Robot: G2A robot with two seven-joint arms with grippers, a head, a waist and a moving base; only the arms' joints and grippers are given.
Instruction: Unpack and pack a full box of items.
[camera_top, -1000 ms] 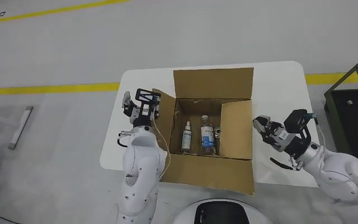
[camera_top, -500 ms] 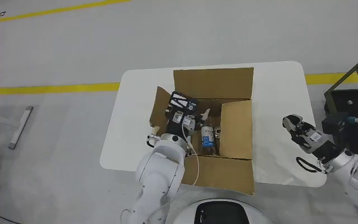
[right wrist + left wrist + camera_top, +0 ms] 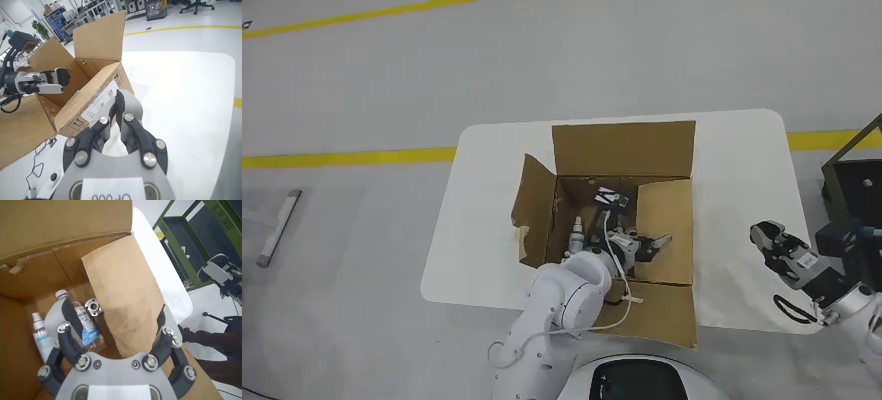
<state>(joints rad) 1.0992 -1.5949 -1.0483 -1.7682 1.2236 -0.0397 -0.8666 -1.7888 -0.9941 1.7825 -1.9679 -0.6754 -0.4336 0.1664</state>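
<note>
Both empty: left claw [image 3: 115, 308] gapes wide over the box [image 3: 622, 148], right claw [image 3: 118, 98] closed beside it.

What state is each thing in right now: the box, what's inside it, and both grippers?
cardboard box: open at the top.
clear bottle: capped, lying on the box floor.
spray bottle: lying on the box floor beside the clear bottle.
metal flange: lying flat on the box floor.
left gripper: open, empty, over the box opening.
right gripper: shut, empty, outside the box.
</note>
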